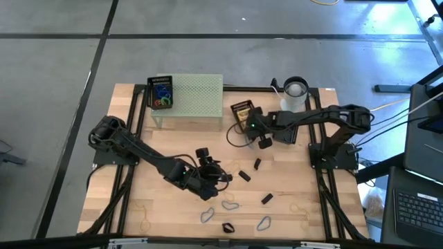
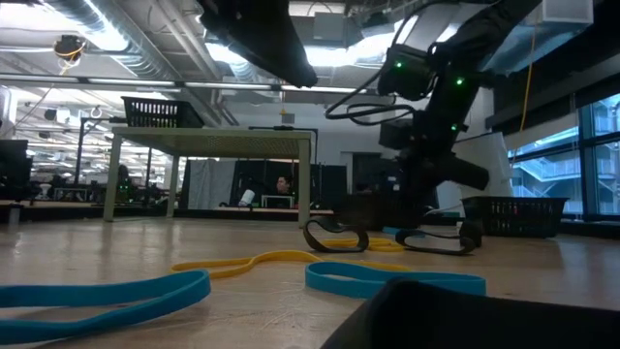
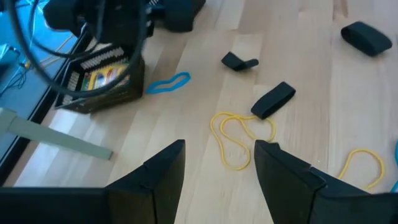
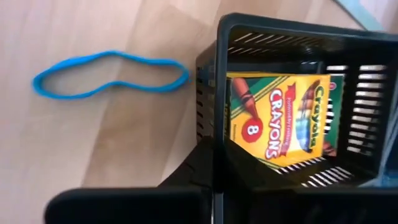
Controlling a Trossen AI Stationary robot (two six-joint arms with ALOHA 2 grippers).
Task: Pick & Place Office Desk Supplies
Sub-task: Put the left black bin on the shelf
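A black mesh basket (image 4: 292, 37) holding a yellow-green crayon box (image 4: 280, 118) stands on the table right of the pale green stand (image 1: 197, 97). My right gripper (image 4: 214, 177) is shut on the basket's wall; a blue loop (image 4: 112, 74) lies flat beside it. My left gripper (image 3: 217, 149) hangs open above a yellow rubber band (image 3: 239, 140) at mid-table, touching nothing. Black fabric loops lie just beyond the band. A second black basket (image 1: 160, 92) with coloured loops stands on the stand's left end. My right gripper pinches the basket's side wall (image 4: 214, 134) at its rim, one finger outside (image 4: 193, 168) and one inside by the crayon box. The fingers slant down from the table's right. The basket stands upright on the table.
Blue rubber bands (image 1: 230, 204) and more black fabric loops lie scattered toward the near edge, with tan rubber bands (image 1: 145, 223) at the near left. A white cup (image 1: 295, 90) stands at the far right, behind my right arm.
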